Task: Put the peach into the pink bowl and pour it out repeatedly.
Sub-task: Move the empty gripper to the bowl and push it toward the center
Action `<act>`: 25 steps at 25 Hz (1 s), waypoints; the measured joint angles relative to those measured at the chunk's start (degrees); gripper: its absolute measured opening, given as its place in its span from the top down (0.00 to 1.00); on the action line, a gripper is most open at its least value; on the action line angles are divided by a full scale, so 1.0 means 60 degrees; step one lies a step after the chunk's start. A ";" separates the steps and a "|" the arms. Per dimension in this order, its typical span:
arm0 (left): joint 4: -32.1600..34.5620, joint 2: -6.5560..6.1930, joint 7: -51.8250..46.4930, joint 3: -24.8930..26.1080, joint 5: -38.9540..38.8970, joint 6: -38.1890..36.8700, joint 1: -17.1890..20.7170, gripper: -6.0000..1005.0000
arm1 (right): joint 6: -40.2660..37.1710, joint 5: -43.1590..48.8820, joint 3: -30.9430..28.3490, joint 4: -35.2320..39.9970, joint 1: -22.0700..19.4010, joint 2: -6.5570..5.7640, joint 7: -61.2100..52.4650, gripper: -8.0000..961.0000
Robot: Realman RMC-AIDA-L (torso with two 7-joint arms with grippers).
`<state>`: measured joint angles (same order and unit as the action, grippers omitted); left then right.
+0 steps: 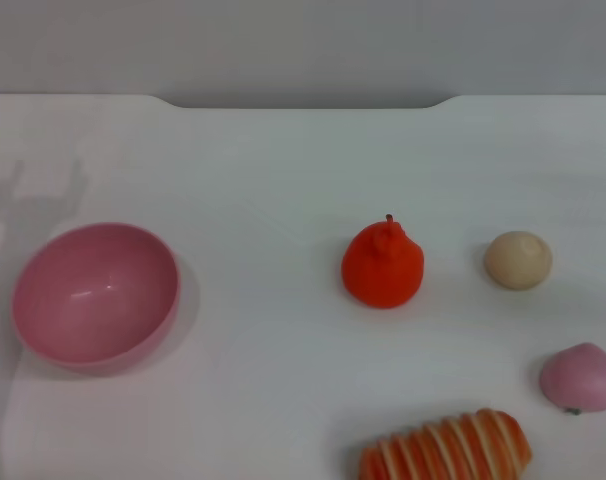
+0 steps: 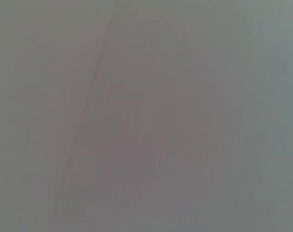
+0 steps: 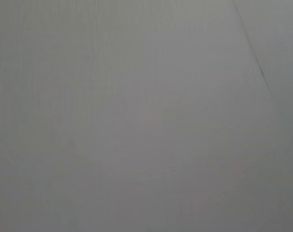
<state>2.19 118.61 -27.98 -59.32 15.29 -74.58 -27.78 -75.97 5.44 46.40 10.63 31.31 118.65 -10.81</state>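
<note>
The pink bowl (image 1: 95,295) sits open side up on the left of the white table, with nothing inside it. The peach (image 1: 580,377), small and pale pink with its dark stem turned toward the front, lies near the right edge of the head view. Only a dark tip of the left gripper shows at the left edge of the head view. Both wrist views hold only a blank grey surface, with no fingers and no task object in them.
An orange-red pear-shaped fruit (image 1: 383,265) stands near the middle. A beige ball (image 1: 518,260) lies to its right. A striped orange-and-cream bread-like toy (image 1: 448,448) lies at the front edge. The table's far edge (image 1: 303,100) has a shallow notch.
</note>
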 joint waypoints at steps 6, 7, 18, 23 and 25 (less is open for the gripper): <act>0.0206 -0.0043 -0.0537 -0.0133 0.0084 0.0162 -0.0002 0.19 | 0.0007 0.0000 0.0000 0.0000 0.0035 0.0001 0.0000 0.47; 0.0206 -0.0043 -0.0537 -0.0133 0.0084 0.0162 -0.0002 0.19 | 0.0007 0.0000 0.0000 0.0000 0.0045 0.0004 -0.0002 0.47; 0.5027 -0.2082 -0.9102 -0.2732 0.2706 -0.0301 0.0384 0.19 | 0.0115 0.0079 0.0102 -0.0074 -0.0077 0.0006 -0.1748 0.48; 0.6035 -0.2765 -1.1630 -0.2361 0.4891 -0.1137 -0.0089 0.19 | 0.0147 0.0098 0.0104 -0.0178 -0.0129 0.0002 -0.1751 0.48; 0.7324 -0.3139 -1.4874 -0.0917 0.9151 -0.2214 -0.0771 0.19 | 0.0267 0.0100 0.0102 -0.0189 -0.0147 -0.0007 -0.1719 0.48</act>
<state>46.13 99.78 -117.22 -64.82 70.20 -87.86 -32.41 -74.37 6.04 47.01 9.50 30.43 118.61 -21.12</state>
